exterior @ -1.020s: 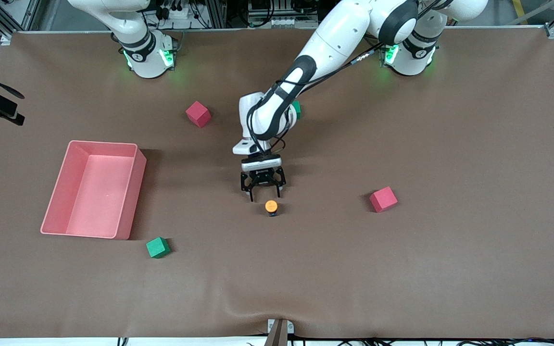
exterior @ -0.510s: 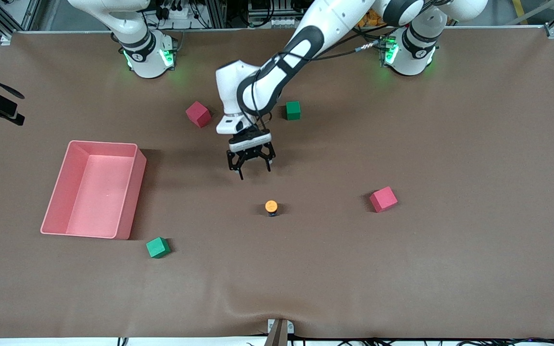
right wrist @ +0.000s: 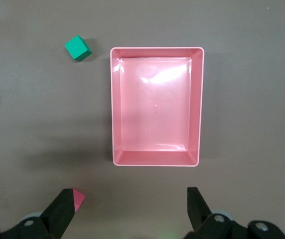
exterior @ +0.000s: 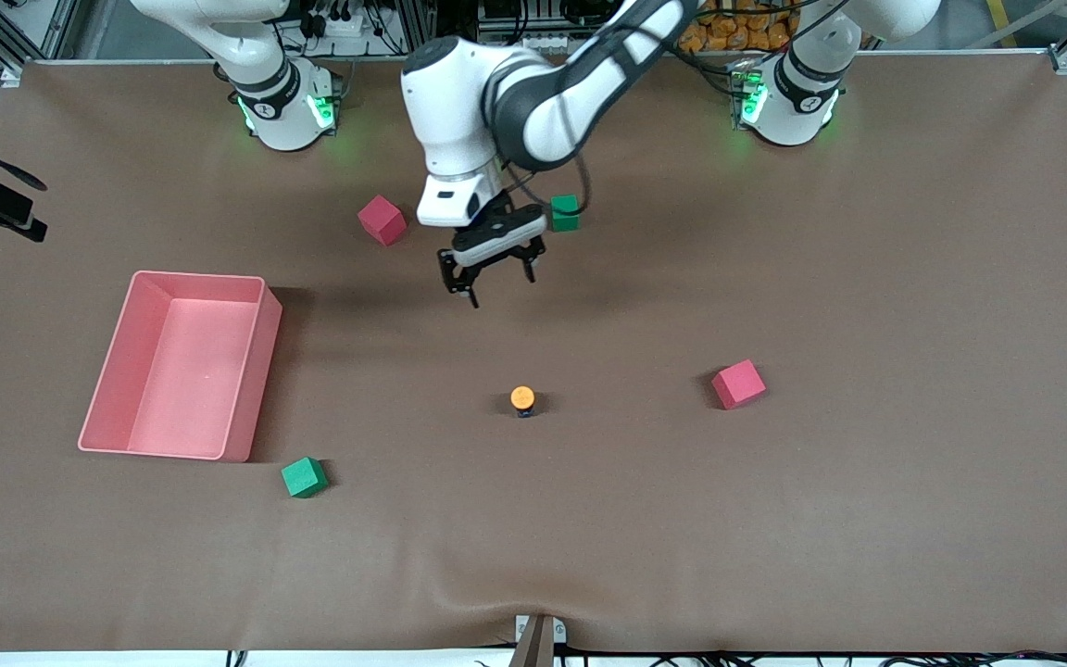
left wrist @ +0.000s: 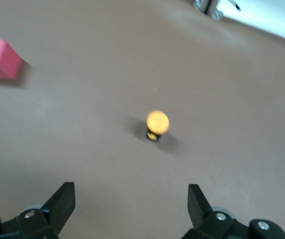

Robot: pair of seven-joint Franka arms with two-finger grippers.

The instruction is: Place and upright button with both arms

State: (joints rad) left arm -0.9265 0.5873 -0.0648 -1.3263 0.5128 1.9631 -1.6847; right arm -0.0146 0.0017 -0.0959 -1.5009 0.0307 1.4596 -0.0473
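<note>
Covering table (exterior: 867, 509), brown cloth, wrinkled edge

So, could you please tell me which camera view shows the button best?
The front view: the button is sharp, standing upright with its orange cap up, apart from the cubes. The left wrist view shows it larger but blurred. The right wrist view does not show it.

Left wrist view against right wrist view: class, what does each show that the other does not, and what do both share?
Only the left wrist view shows the button standing upright, orange cap up, beneath the open left tool. Only the right wrist view shows the pink tray, a green cube beside it, and the open right tool over them. Both share the brown table cover and a red cube.
</note>
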